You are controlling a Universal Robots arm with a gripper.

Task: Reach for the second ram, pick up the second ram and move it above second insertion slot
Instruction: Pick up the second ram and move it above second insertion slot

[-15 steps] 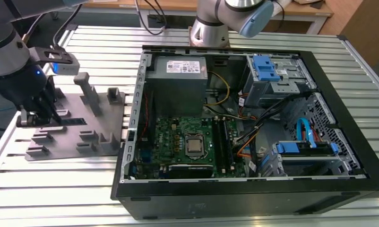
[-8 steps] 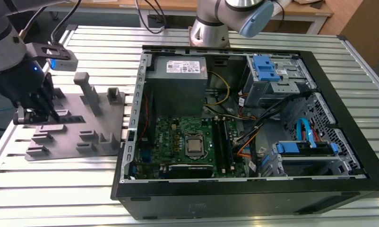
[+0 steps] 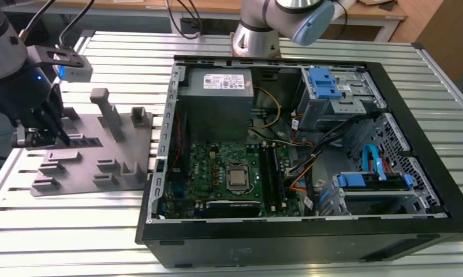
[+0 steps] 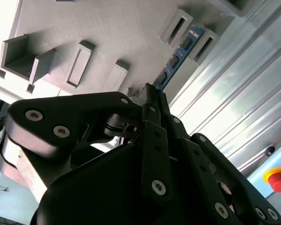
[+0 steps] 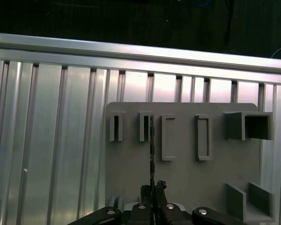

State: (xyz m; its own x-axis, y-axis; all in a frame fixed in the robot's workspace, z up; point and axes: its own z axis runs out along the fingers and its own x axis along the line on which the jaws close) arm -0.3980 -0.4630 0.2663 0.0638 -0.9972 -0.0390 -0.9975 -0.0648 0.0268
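Pinching the thin blue second ram [image 5: 151, 140], the black gripper [image 5: 152, 191] looks clenched on its near end. It hangs edgewise, clear of the blocks at the grey plastic fixture's [image 5: 187, 178] edge; pick-up seems done, leaving the carry to the second slot.

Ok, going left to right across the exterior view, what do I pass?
Pincer, shut on the ram → fixture → motherboard → lower drive cage.
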